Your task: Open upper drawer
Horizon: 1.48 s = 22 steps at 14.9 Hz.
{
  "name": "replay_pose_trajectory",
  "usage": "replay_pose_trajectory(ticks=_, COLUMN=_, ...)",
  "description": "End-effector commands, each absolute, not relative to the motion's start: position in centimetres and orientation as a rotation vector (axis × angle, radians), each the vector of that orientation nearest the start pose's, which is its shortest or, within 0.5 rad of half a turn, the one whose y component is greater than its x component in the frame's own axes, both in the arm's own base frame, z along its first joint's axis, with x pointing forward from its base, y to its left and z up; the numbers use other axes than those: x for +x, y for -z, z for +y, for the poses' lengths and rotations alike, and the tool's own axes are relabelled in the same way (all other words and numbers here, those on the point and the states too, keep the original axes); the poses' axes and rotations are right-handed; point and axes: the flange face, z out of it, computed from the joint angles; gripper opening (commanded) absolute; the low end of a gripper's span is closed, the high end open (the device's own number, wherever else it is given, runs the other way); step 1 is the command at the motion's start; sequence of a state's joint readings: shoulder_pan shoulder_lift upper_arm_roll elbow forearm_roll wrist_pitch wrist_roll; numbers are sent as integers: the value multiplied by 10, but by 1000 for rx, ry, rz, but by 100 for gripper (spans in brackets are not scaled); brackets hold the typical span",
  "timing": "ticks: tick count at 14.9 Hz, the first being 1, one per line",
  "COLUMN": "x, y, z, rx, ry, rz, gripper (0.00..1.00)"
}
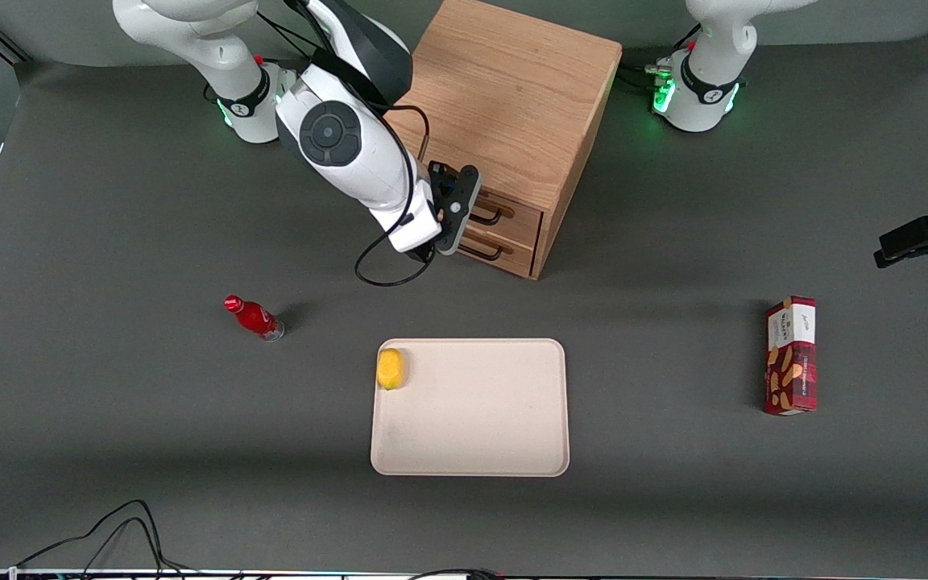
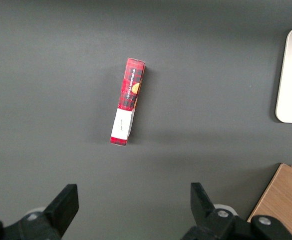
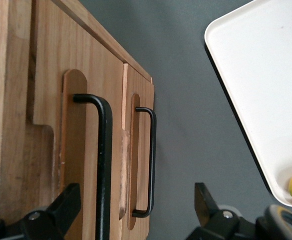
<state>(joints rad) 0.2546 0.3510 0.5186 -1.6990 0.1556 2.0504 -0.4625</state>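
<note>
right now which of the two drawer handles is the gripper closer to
The upper drawer's handle: the gripper is open with that bar between its fingers, while the lower drawer's handle lies nearer the table.

Gray counter [image 1: 109, 451], cream tray [image 1: 472, 451] lying flat near the middle, yellow lemon [image 1: 390, 369] in one tray corner, small red bottle [image 1: 254, 317] toward the working arm's end, red snack box [image 1: 791, 355] toward the parked arm's end
</note>
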Motion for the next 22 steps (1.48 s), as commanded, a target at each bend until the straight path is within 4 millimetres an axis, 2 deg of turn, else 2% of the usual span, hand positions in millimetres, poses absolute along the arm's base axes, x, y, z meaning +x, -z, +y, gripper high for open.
replay_pose_trajectory(ticks=1, x=482, y=-402, z=441, rx=-2400, ry=-13, rz=-1509, gripper=100)
replay_pose_trajectory(ticks=12, x=489, y=-398, z=440, rx=-2411, ry=10, rz=-1521, gripper=100)
replay_pose_trajectory(ticks=22, x=517, y=-399, z=430, rx=-2438, ry=53, rz=-1515, gripper=100)
